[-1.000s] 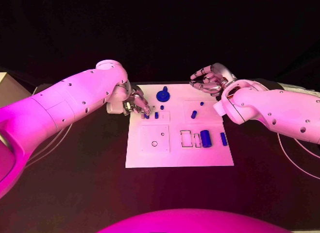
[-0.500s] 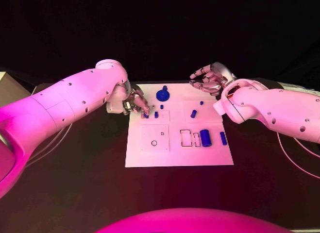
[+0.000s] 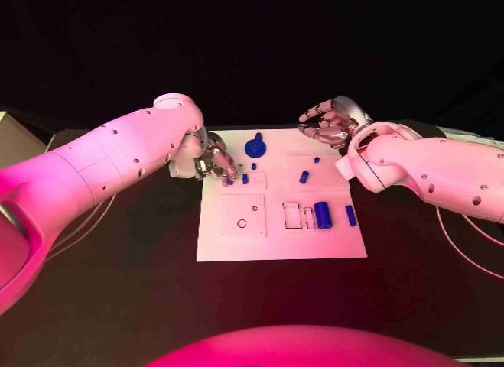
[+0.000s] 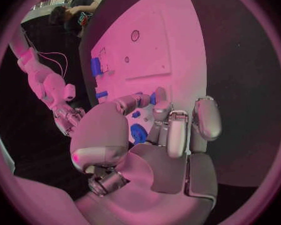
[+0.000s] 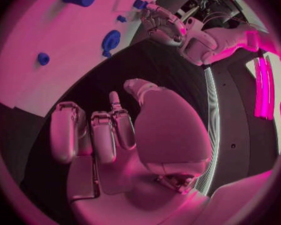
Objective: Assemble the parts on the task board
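The white task board [image 3: 279, 233] lies in the middle of the black table. My left hand [image 3: 213, 162] hangs over its back left corner, thumb and a finger pinching a small blue peg [image 3: 228, 181] [image 4: 154, 98]. Just beyond it stand a round blue disc with a knob [image 3: 255, 147] [image 4: 138, 133] and two short pegs [image 3: 245, 179]. A further peg [image 3: 304, 177] stands right of centre. A thick blue cylinder [image 3: 323, 215] and a slim blue piece [image 3: 351, 215] lie on the right side. My right hand [image 3: 329, 122] hovers past the back right corner, fingers curled in, holding nothing.
Rectangular slots [image 3: 293, 216] and a small round hole [image 3: 242, 224] mark the board's middle. Bare black table [image 3: 119, 267] surrounds the board. The right wrist view shows the board's edge [image 5: 53, 45] and my left hand [image 5: 162, 25] across it.
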